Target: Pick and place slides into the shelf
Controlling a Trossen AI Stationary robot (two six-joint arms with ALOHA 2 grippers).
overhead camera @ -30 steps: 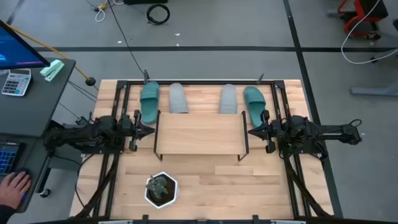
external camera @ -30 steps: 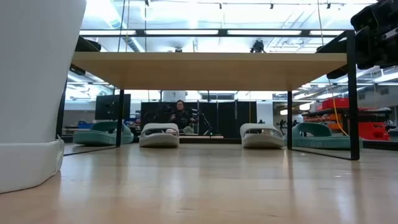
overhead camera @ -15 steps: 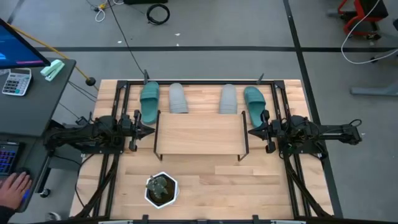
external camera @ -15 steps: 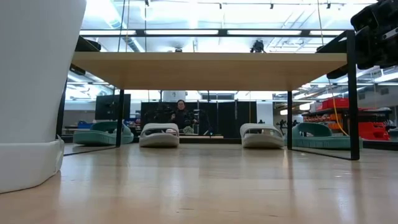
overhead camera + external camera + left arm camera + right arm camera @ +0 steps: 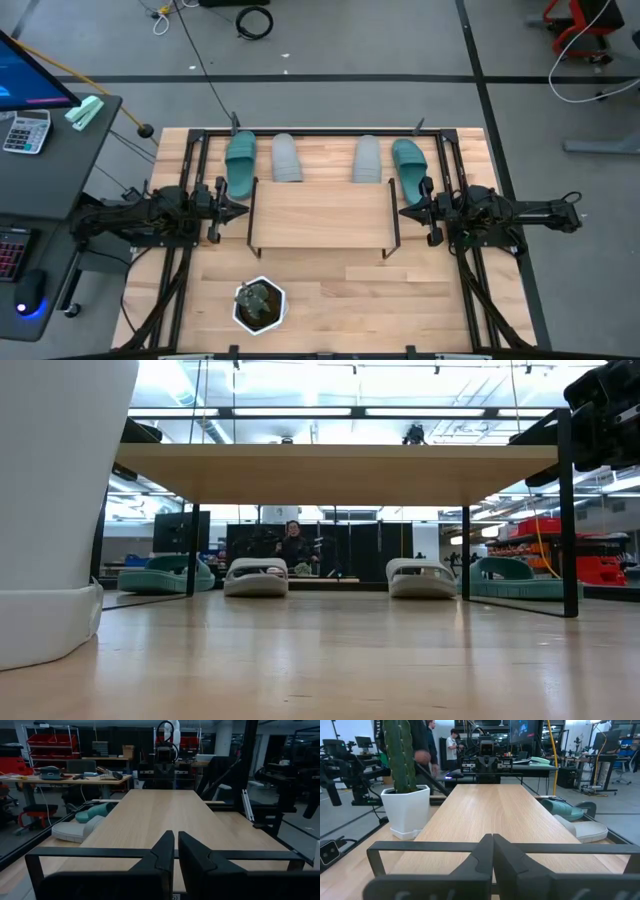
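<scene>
The shelf (image 5: 320, 215) stands mid-table on thin black wire legs, its light board (image 5: 340, 460) bare on top. Four slides rest on their soles on the tabletop just past its far side: a teal one (image 5: 240, 165), two grey ones (image 5: 287, 158) (image 5: 367, 160), and another teal one (image 5: 408, 165). My left gripper (image 5: 240, 210) hovers at the shelf's left end and is shut. My right gripper (image 5: 405, 212) hovers at the shelf's right end, also shut. Each points inward along the board at board height (image 5: 176, 845) (image 5: 492, 845).
A white pot with a cactus (image 5: 260, 305) stands on the table near the near edge, left of centre, and looms large in the low view (image 5: 50, 510). A black frame (image 5: 320, 132) borders the table. A desk with a keyboard (image 5: 15, 250) stands to the left.
Both arms and all the slides have kept still. A person's hand that lay on the desk left of the table has withdrawn out of view.
</scene>
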